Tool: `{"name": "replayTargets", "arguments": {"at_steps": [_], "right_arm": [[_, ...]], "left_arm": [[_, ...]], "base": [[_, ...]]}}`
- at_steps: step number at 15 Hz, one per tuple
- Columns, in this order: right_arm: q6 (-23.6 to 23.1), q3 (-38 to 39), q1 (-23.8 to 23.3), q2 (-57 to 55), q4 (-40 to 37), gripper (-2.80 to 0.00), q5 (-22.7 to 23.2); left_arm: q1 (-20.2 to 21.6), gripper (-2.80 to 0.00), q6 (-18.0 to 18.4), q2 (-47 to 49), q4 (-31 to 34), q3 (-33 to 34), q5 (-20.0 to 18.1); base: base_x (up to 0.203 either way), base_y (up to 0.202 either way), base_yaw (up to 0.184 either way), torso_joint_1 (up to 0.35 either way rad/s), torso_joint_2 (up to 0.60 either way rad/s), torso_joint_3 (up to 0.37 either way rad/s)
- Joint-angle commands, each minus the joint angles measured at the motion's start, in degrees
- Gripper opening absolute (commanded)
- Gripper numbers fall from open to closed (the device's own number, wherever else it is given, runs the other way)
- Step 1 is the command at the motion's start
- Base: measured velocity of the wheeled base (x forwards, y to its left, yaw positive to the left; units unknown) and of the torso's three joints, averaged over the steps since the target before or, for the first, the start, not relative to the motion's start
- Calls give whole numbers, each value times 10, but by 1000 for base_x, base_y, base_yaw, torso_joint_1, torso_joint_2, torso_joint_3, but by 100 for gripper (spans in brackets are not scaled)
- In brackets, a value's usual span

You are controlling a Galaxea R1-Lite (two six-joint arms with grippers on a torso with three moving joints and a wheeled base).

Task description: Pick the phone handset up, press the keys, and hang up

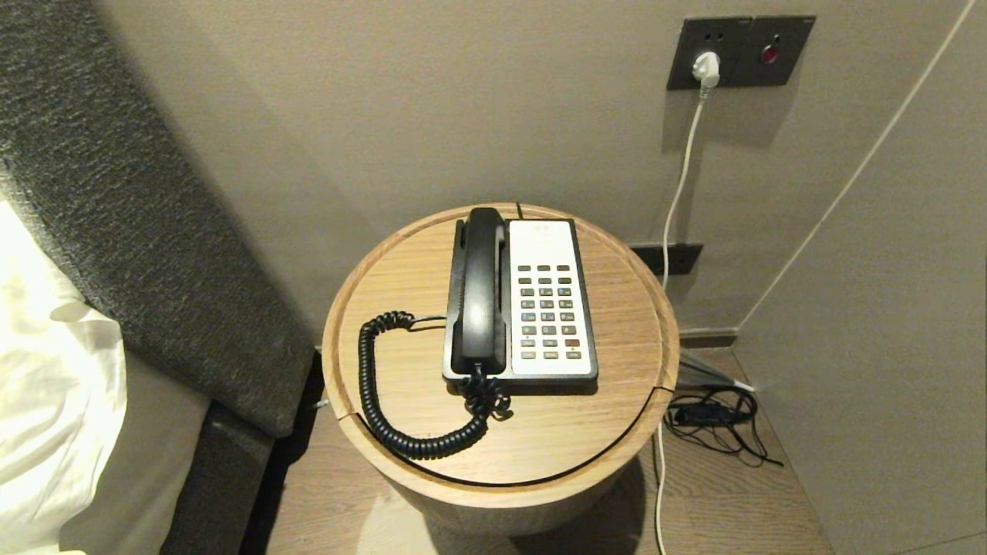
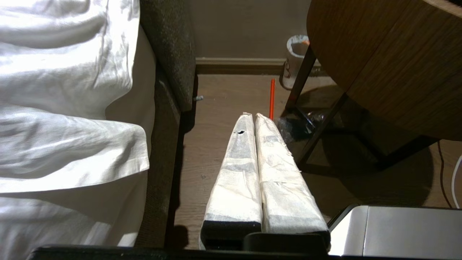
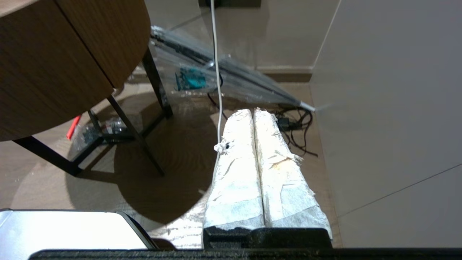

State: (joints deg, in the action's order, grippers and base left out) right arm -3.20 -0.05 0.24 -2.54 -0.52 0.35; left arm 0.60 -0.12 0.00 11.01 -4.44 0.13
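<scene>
- The phone handset (image 1: 480,289) lies in its cradle on the left side of the phone base (image 1: 549,301), at the centre of the head view.
- Its coiled cord (image 1: 385,393) loops down and to the left across the round wooden table (image 1: 609,432).
- The left gripper (image 2: 254,117) hangs beside the bed (image 2: 65,108), fingers pressed together, empty.
- The right gripper (image 3: 252,112) hangs over the floor, fingers also together, empty.

The head camera looks steeply down onto the top of a round wooden side table (image 1: 540,455) standing against the wall, from fairly close. Both wrist cameras sit above the level of that tabletop, facing the floor and wall: the left one (image 2: 379,65) beside the bed, the right one (image 3: 65,57) by the side wall.
</scene>
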Motion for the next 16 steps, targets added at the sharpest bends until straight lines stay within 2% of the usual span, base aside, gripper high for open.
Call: {"name": "replayTargets", "arguments": {"at_steps": [1, 16], "right_arm": [[0, 0, 0, -2, 0, -280, 0], [0, 0, 0, -2, 0, -280, 0]], "left_arm": [[0, -280, -1, 1, 1, 0, 0], [0, -280, -2, 1, 0, 0, 0]], "base": [[0, 0, 0, 2, 2, 191], [0, 0, 0, 2, 2, 200]]}}
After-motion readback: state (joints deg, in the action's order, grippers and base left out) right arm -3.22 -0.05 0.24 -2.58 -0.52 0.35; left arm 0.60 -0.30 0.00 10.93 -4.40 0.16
